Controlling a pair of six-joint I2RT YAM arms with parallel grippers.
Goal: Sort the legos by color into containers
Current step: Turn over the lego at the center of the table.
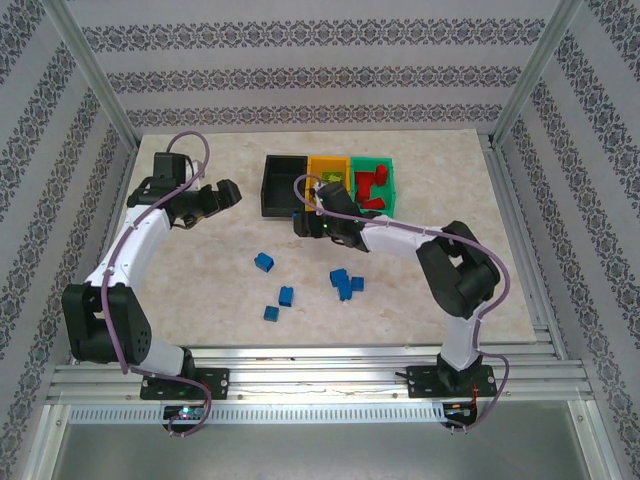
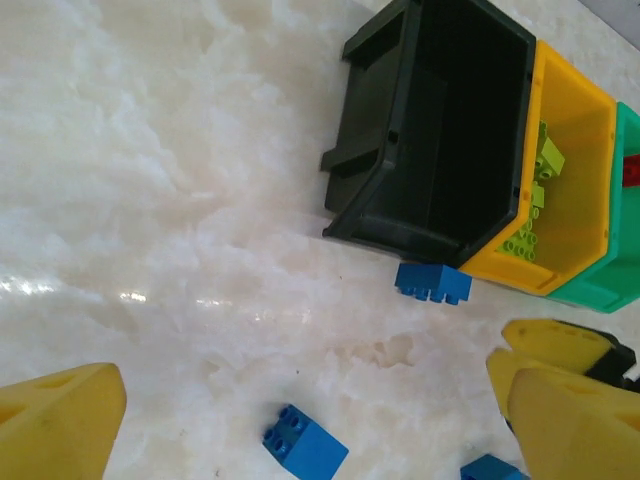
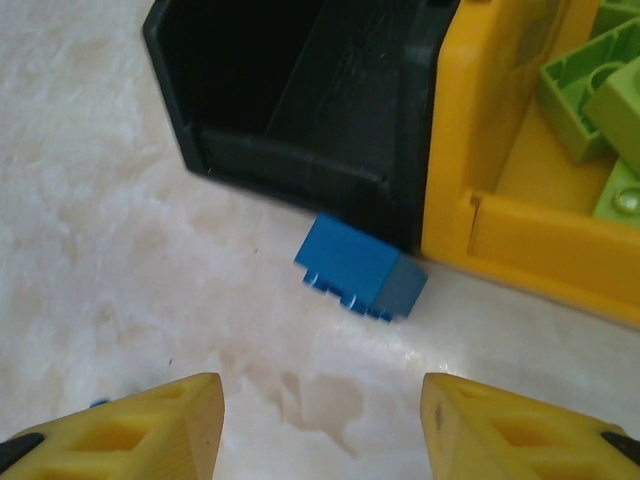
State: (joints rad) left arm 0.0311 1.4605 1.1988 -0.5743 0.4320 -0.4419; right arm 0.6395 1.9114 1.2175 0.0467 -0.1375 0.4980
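Three containers stand side by side at the back: black bin (image 1: 281, 172), orange-yellow bin (image 1: 318, 165) with lime legos (image 3: 590, 90), green bin (image 1: 389, 172) with red legos (image 1: 372, 186). A blue lego (image 3: 360, 265) lies on its side against the black bin's front, near the yellow bin's corner. My right gripper (image 3: 320, 400) hovers just in front of it, open and holding nothing. My left gripper (image 2: 315, 390) is open wide above the table, left of the black bin (image 2: 440, 130), with another blue lego (image 2: 305, 445) below it. Several blue legos (image 1: 264, 262) lie scattered mid-table.
Metal frame posts and patterned walls enclose the marble table (image 1: 200, 290). The right arm (image 1: 455, 265) stretches across from the right side to the bins. Open table lies between the left gripper (image 1: 230, 192) and the black bin.
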